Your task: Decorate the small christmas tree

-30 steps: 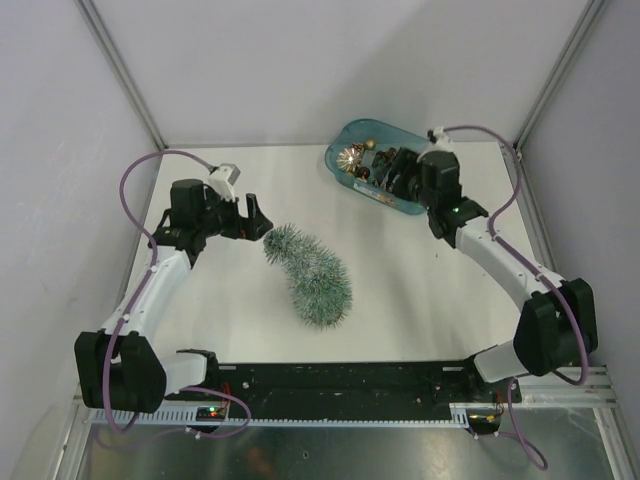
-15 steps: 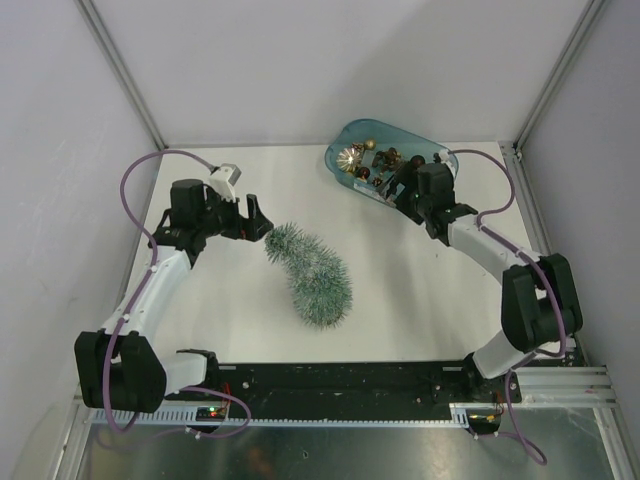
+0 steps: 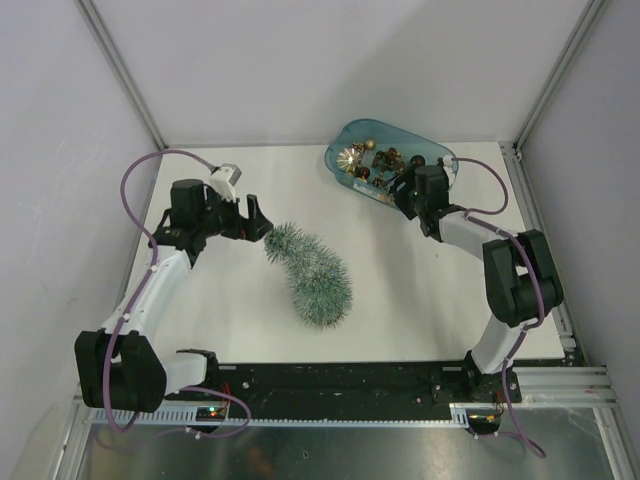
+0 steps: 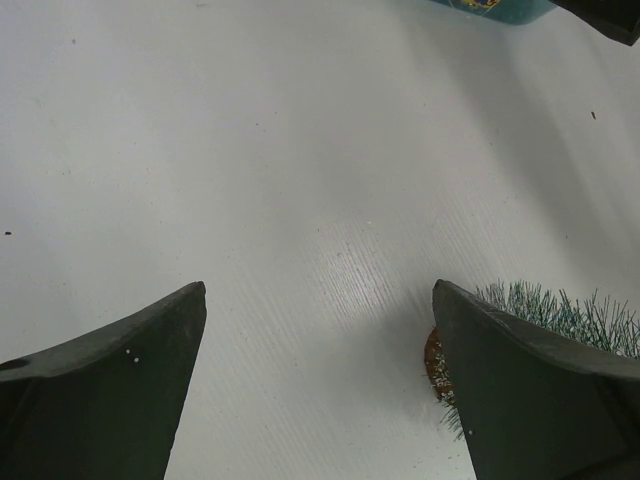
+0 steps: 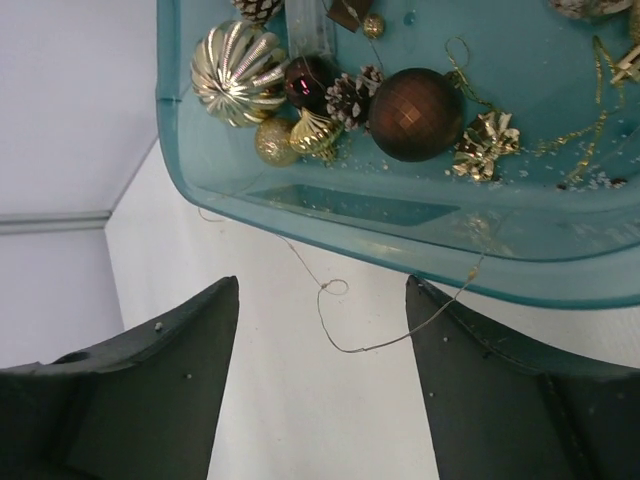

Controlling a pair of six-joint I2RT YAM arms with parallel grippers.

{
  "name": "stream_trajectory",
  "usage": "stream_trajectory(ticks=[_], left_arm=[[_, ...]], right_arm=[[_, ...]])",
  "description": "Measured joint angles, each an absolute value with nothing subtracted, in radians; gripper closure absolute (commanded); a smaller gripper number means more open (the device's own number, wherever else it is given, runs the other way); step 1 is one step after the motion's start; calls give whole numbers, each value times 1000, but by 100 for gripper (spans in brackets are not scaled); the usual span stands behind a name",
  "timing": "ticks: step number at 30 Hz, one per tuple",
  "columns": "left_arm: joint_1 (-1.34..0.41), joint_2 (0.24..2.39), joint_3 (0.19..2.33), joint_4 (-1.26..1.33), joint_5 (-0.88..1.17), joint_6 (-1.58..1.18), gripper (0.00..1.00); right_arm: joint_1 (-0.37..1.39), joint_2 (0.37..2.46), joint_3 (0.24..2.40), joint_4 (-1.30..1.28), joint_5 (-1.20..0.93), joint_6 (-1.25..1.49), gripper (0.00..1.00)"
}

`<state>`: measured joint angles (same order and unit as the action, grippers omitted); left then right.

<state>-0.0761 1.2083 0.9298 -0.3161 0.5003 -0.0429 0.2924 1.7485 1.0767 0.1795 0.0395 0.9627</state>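
The small christmas tree (image 3: 312,274), frosted bluish-green and bristly, lies on its side in the middle of the table. Its narrower end points at my left gripper (image 3: 258,222), which is open and empty just left of it. In the left wrist view (image 4: 320,290) the tree's bristles (image 4: 560,312) and a brown patch show beside the right finger. My right gripper (image 3: 399,191) is open and empty at the near edge of the teal tray (image 3: 352,125). In the right wrist view (image 5: 322,280) a thin wire loop (image 5: 335,300) hangs from the tray wall (image 5: 400,230) between the fingers.
The tray holds several ornaments: a ribbed gold ball (image 5: 238,72), a brown ball (image 5: 415,113), a pine cone (image 5: 350,95) and gold bits. Grey walls with metal posts (image 3: 122,70) close the table's left, back and right. A black rail (image 3: 340,378) runs along the front.
My right gripper has come down at the tray's near edge, and the right arm has folded in. The left arm and the tree have not moved.
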Motion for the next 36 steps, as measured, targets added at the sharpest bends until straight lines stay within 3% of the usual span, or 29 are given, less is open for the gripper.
stream_trajectory(ticks=[17,36], left_arm=[[-76,1208,929,-316,489,-25,0],[-76,1196,903,-316,472,-25,0]], right_arm=[[292,1794,1077,288,53,1013,97],[303,1781,1079,402,83,929,100]])
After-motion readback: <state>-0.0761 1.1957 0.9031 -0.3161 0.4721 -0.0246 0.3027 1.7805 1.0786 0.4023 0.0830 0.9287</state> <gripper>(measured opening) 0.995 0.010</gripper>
